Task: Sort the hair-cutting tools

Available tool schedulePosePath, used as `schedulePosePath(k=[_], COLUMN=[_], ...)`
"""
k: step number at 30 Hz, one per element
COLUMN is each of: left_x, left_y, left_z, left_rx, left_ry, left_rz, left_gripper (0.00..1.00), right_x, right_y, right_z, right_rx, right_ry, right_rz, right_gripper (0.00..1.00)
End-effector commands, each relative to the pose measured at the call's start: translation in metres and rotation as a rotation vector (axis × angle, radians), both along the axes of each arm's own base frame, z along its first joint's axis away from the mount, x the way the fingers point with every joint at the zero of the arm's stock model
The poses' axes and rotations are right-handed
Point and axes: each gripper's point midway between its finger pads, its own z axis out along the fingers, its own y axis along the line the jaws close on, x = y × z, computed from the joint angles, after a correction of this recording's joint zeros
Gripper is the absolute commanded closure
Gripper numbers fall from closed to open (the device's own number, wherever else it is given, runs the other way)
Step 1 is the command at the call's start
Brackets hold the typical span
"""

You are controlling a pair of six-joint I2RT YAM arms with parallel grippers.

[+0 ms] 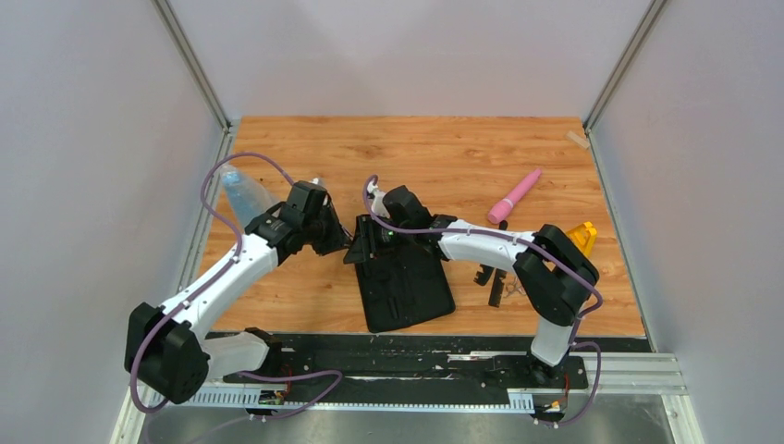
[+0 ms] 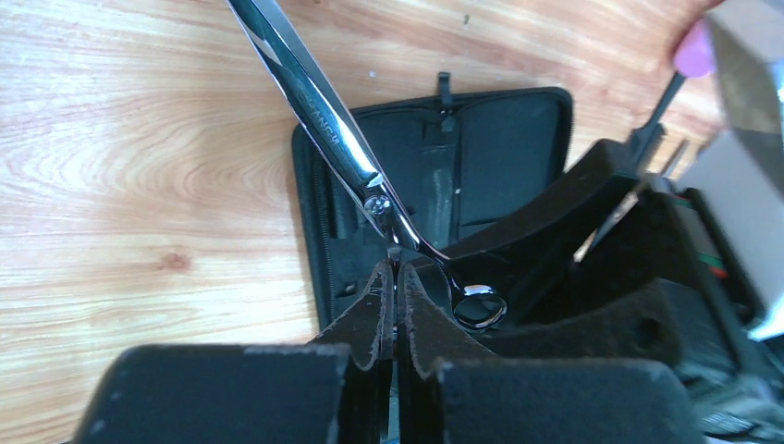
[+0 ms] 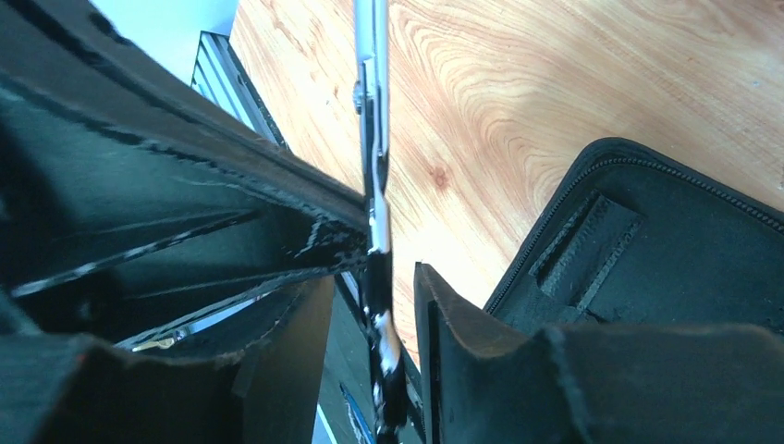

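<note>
Left gripper (image 2: 396, 287) is pinching scissors (image 2: 319, 102) above the black case (image 2: 508, 139); right gripper (image 3: 373, 277) is straddling them, jaws partly apart. Handover seems underway; right must clamp next.

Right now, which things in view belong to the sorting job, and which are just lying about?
Job: scissors in the left fingers; second scissors and combs beside the right arm; open case, probably where they go.
Lying about: pink tool; blue bottle; yellow item.
</note>
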Motion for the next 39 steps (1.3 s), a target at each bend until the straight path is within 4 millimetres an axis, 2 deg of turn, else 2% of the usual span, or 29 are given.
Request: schedulePosePath(k=[1, 7, 13, 15, 17, 18, 19, 20, 22, 26, 30, 31, 34, 39], left_x=[0.012, 0.011, 0.012, 0.013, 0.013, 0.013, 0.013, 0.013, 0.013, 0.012, 0.014, 0.015, 0.020, 0.036], left_y=[-0.015, -0.019, -0.026, -0.025, -0.019, -0.016, -0.013, -0.009, -0.002, 0.005, 0.005, 0.003, -0.001, -0.004], left_z=[0.035, 0.039, 0.042, 0.043, 0.042, 0.041, 0.042, 0.040, 0.039, 0.031, 0.003, -0.012, -0.040, -0.067], left_rx=[-0.130, -0.193, -0.254, -0.244, -0.211, -0.188, -0.179, -0.154, -0.115, -0.028, 0.089, 0.119, 0.201, 0.305], left_ry=[-0.096, -0.093, -0.093, -0.101, -0.113, -0.119, -0.127, -0.134, -0.149, -0.150, -0.071, -0.022, 0.064, 0.120], left_rz=[0.049, 0.086, 0.096, 0.097, 0.101, 0.103, 0.104, 0.107, 0.107, 0.059, -0.043, -0.073, -0.167, -0.306], left_gripper=[1.00, 1.00, 1.00, 0.98, 0.88, 0.78, 0.74, 0.62, 0.47, 0.26, 0.20, 0.20, 0.23, 0.29], right_x=[0.003, 0.001, 0.000, -0.001, 0.000, 0.000, 0.000, 0.000, 0.000, 0.002, 0.004, 0.004, 0.003, -0.003], right_y=[0.012, 0.011, 0.008, 0.004, -0.003, -0.006, -0.010, -0.015, -0.023, -0.046, -0.076, -0.083, -0.101, -0.121], right_z=[0.014, 0.013, 0.013, 0.011, 0.011, 0.011, 0.011, 0.011, 0.013, 0.016, 0.020, 0.021, 0.023, 0.018], right_rx=[0.063, 0.071, 0.070, 0.064, 0.060, 0.059, 0.058, 0.056, 0.056, 0.051, 0.037, 0.033, 0.017, -0.018], right_ry=[-0.034, -0.038, -0.052, -0.058, -0.060, -0.059, -0.060, -0.059, -0.062, -0.060, -0.065, -0.068, -0.082, -0.082], right_rz=[0.023, 0.029, 0.034, 0.029, 0.017, 0.013, 0.008, 0.001, -0.011, -0.062, -0.128, -0.143, -0.187, -0.238], right_gripper=[0.64, 0.75, 0.97, 1.00, 1.00, 1.00, 1.00, 1.00, 1.00, 1.00, 1.00, 1.00, 1.00, 1.00])
